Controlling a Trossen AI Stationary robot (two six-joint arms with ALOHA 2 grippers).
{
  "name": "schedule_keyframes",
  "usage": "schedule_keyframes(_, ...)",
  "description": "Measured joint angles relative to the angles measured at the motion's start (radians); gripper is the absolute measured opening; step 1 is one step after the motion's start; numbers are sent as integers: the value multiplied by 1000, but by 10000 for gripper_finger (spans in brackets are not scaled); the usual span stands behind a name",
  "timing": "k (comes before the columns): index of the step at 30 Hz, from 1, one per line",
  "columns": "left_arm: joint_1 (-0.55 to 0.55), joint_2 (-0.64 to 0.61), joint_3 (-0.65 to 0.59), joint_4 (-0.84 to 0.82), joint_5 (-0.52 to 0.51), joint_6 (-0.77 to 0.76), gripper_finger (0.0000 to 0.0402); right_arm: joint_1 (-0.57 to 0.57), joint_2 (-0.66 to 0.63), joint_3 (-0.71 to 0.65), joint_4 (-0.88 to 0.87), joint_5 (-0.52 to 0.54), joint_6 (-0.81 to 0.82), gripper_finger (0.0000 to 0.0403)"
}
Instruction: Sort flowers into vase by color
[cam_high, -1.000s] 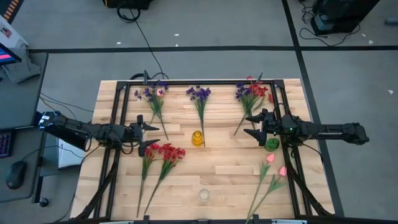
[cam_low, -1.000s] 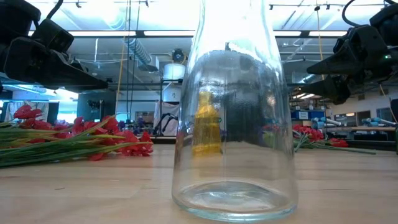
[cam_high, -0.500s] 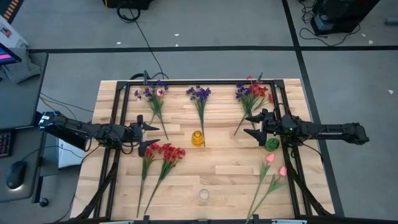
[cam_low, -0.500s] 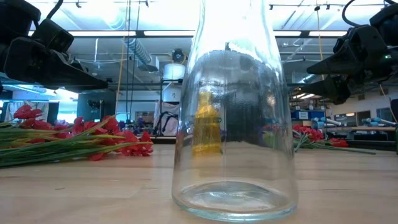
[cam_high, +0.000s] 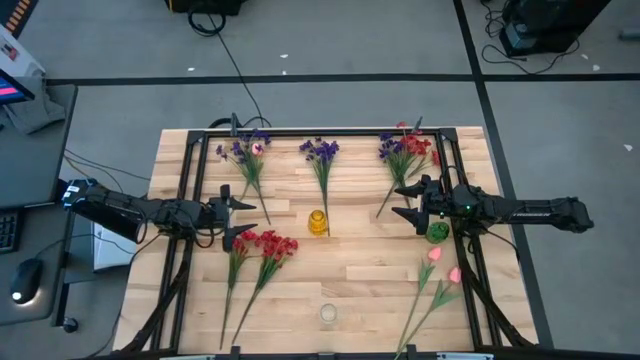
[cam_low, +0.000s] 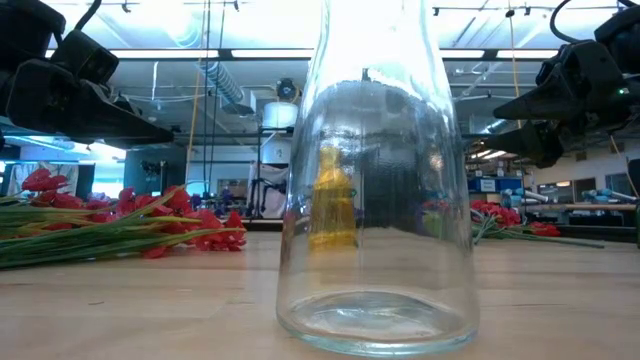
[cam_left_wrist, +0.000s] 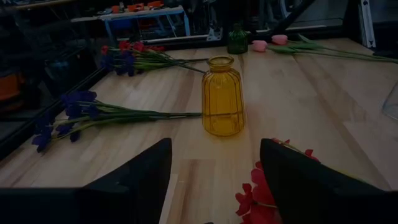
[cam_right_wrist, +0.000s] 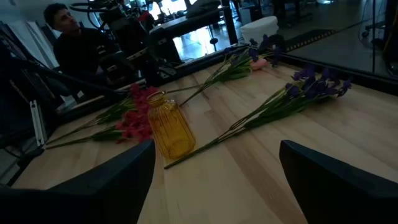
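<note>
High view, table (cam_high: 350, 265): wooden top in a dark frame, with flowers lying in loose groups.
High view, left gripper (cam_high: 236, 221): over the table's left part, just beside the heads of the red flowers (cam_high: 265, 243); jaws apart with nothing between them.
High view, right gripper (cam_high: 408, 201): over the right part, beside the green vase (cam_high: 437, 232); jaws spread wide, holding nothing.
High view, yellow vase (cam_high: 318, 222): upright mid-table, between the two grippers.
High view, purple flowers (cam_high: 321, 153): one sprig lies at the far edge, its stem running toward the yellow vase; another purple bunch (cam_high: 246, 150) lies far left.
High view, mixed bunch (cam_high: 404, 148): red and purple blooms at the far right.
High view, pink buds (cam_high: 441, 270): on the near right, stems running to the near edge.
High view, clear vase (cam_high: 328, 313): upright near the front edge.

Low view, clear vase (cam_low: 372, 180): fills the middle of the picture; the yellow vase (cam_low: 331, 200) shows through it.
Low view, red flowers (cam_low: 130, 225): flat on the table at the left.
Low view, arms: both hang dark above the table, one at each side.

Left wrist view, fingers (cam_left_wrist: 140, 180): apart, empty, with red blooms (cam_left_wrist: 258, 196) just by one of them.
Left wrist view, yellow vase (cam_left_wrist: 222, 96): upright ahead; a purple sprig (cam_left_wrist: 87, 112) lies beside it.

Right wrist view, fingers (cam_right_wrist: 106, 183): wide apart, empty.
Right wrist view, yellow vase (cam_right_wrist: 169, 124): upright, with red flowers (cam_right_wrist: 134, 118) behind it and a purple sprig (cam_right_wrist: 292, 96) to the side.
Right wrist view, person (cam_right_wrist: 78, 40): beyond the table.
</note>
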Motion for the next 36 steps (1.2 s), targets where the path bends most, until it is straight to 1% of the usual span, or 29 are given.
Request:
schedule_keyframes(10,0,0,0,54,-10,0,250,0,0,0,0,0,0,352)
schedule_keyframes(36,0,0,0,55,-6,0,250,0,0,0,0,0,0,352)
